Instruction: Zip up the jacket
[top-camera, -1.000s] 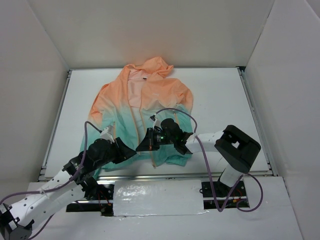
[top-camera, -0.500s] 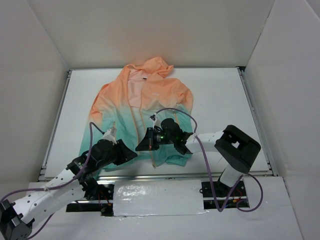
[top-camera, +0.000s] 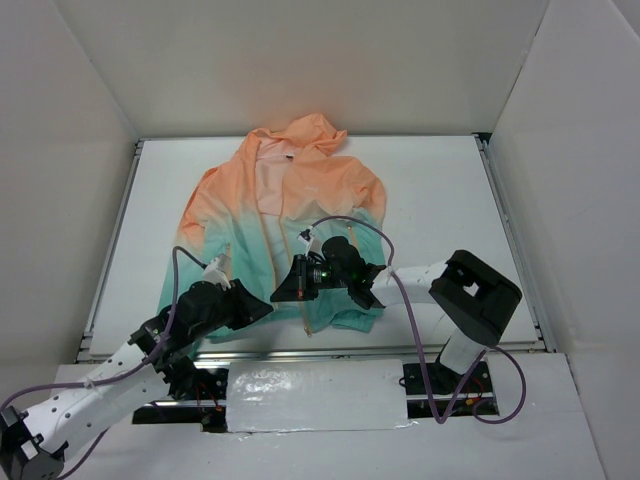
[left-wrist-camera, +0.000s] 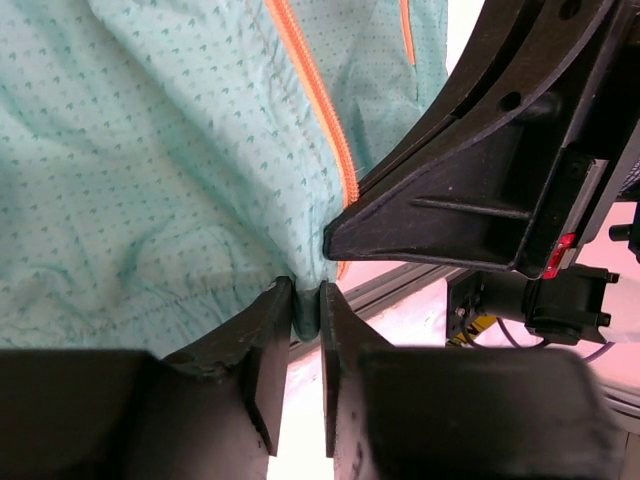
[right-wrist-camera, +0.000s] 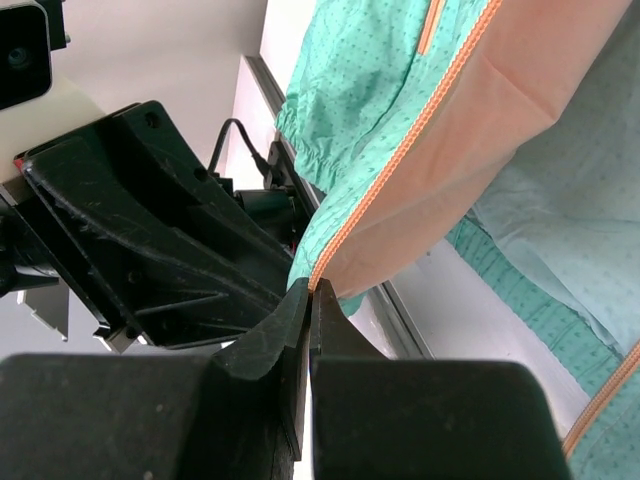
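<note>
At the jacket (top-camera: 290, 200) hem, left gripper (left-wrist-camera: 306, 300) crowds right gripper (right-wrist-camera: 309, 290), both pinching.

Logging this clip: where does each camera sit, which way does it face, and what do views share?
Top external: above and behind the bases, facing down and forward onto the table and jacket; both arms, left gripper and right gripper show.
Left wrist: on the left arm, looking along its fingers at the teal hem they pinch; right gripper alongside.
Right wrist: on the right arm, looking along its shut fingers at the zipper end; left gripper alongside.
Shared: both wrist views show the hem and the opposite gripper.
</note>
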